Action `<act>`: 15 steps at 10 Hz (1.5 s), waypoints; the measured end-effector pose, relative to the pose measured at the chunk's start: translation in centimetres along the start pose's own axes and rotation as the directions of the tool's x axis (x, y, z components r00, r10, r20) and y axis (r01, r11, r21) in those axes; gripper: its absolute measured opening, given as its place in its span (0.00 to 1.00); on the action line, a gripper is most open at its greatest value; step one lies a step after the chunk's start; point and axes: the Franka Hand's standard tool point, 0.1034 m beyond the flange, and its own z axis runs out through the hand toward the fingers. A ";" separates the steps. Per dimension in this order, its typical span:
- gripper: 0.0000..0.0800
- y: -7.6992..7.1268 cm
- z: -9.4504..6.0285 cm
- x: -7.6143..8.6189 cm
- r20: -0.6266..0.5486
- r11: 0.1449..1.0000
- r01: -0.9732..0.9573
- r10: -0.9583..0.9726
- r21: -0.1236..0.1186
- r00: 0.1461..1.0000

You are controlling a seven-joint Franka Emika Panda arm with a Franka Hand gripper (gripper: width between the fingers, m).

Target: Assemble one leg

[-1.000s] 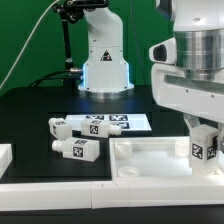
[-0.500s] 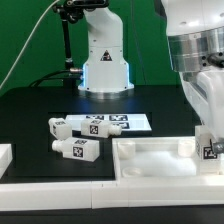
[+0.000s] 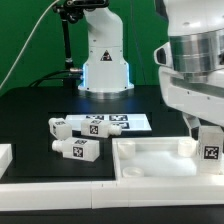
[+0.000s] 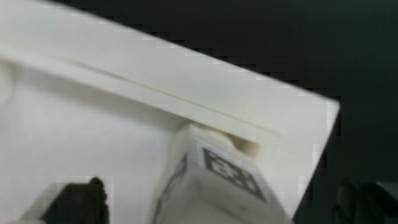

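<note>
A white leg [image 3: 209, 148] with a black-and-white tag stands upright at a corner of the large white panel [image 3: 150, 160], on the exterior view's right. My gripper [image 3: 205, 132] is directly above it, with a finger on each side. In the wrist view the leg [image 4: 214, 175] rises from the panel's corner [image 4: 107, 110]. A strip of panel shows between the dark finger [image 4: 75, 200] and the leg, so my gripper [image 4: 214, 205] looks open around it. Three more legs [image 3: 60, 127] [image 3: 78, 149] lie on the black table.
The marker board [image 3: 118, 122] lies behind the loose legs. A white robot base [image 3: 104, 60] stands at the back. White edge pieces [image 3: 5, 155] lie at the exterior view's left and along the front.
The wrist turned about the leg. The leg's tag now sits a little further to the exterior view's right and faces the camera more squarely. The loose legs have not moved.
</note>
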 end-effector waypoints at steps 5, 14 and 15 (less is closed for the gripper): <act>0.81 0.3 0.0 0.4 -0.010 0.932 0.362 -0.362 -0.016 0.932; 0.36 0.1 -0.1 0.7 -0.057 0.916 0.398 -0.401 -0.057 0.914; 0.36 0.0 -0.1 0.8 -0.059 0.951 0.305 -0.308 -0.054 0.950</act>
